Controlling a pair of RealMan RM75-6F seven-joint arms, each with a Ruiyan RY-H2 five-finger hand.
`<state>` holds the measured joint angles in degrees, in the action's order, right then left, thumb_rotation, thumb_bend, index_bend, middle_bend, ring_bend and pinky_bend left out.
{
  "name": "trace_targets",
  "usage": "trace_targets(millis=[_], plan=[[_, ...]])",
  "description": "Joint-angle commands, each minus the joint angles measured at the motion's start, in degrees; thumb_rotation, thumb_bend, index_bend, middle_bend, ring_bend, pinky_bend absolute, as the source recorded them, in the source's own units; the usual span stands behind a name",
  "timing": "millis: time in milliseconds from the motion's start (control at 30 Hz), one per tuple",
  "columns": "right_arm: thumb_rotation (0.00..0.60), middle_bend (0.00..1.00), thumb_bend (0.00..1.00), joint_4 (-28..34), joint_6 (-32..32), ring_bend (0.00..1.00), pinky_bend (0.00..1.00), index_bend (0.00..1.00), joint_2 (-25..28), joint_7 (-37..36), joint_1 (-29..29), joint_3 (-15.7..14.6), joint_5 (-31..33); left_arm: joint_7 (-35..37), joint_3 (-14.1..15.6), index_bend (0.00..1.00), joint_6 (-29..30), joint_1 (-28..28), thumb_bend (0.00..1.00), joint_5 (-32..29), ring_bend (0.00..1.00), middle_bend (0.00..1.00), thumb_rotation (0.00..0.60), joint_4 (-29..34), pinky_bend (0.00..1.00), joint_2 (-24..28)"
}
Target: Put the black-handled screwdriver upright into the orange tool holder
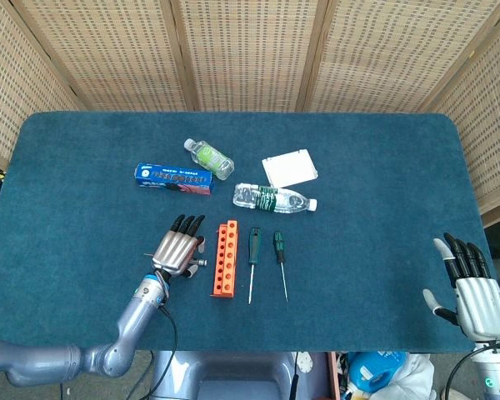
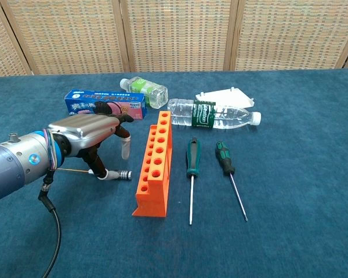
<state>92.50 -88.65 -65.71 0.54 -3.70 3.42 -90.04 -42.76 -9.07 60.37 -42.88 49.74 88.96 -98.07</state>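
The black-handled screwdriver (image 2: 120, 175) lies flat on the blue cloth, just left of the orange tool holder (image 2: 155, 165), with its thin shaft pointing left. My left hand (image 2: 84, 136) arches over it, fingers spread and pointing down. The thumb tip touches the handle's middle, and nothing is lifted. In the head view the left hand (image 1: 177, 250) covers most of the screwdriver (image 1: 198, 263) beside the holder (image 1: 225, 258). My right hand (image 1: 469, 287) hovers far off at the table's front right corner, fingers apart and holding nothing.
Two green-handled screwdrivers (image 2: 193, 157) (image 2: 224, 157) lie right of the holder. Behind it are a clear water bottle (image 2: 211, 114), a small green-label bottle (image 2: 144, 90), a blue box (image 2: 104, 103) and a white card (image 2: 226, 95).
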Motion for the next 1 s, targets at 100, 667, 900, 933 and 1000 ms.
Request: trace_targets(millis=[100, 667, 900, 933, 1000], plan=[[0.600, 0.00, 0.28, 0.05, 0.03, 0.00, 0.00, 0.00, 0.03, 0.09, 0.01, -0.03, -0.01, -0.37, 0.44, 0.47, 0.28, -0.38, 0.26, -0.49, 0.00, 0.00, 0.600, -0.25, 0.00, -0.41], [0.600, 0.00, 0.28, 0.15, 0.35, 0.00, 0.00, 0.00, 0.30, -0.28, 0.06, -0.06, 0.38, -1.60, 0.72, 0.49, 0.38, -2.13, 0.26, -2.47, 0.00, 0.00, 0.600, -3.22, 0.00, -3.19], [0.600, 0.00, 0.28, 0.11, 0.33, 0.00, 0.00, 0.00, 0.41, -0.55, 0.10, -0.07, 0.37, -2.34, 0.95, 0.50, 0.46, -2.62, 0.26, -3.53, 0.00, 0.00, 0.600, -4.29, 0.00, -4.24], [0.600, 0.00, 0.28, 0.10, 0.35, 0.00, 0.00, 0.00, 0.42, -0.58, 0.09, -0.08, 0.36, -2.50, 0.94, 0.50, 0.51, -2.70, 0.26, -3.72, 0.00, 0.00, 0.600, -4.41, 0.00, -4.37], [0.600, 0.00, 0.28, 0.08, 0.33, 0.00, 0.00, 0.00, 0.43, -0.61, 0.09, -0.06, 0.35, -2.74, 0.96, 0.51, 0.58, -2.82, 0.26, -3.98, 0.00, 0.01, 0.600, -4.62, 0.00, -4.54]])
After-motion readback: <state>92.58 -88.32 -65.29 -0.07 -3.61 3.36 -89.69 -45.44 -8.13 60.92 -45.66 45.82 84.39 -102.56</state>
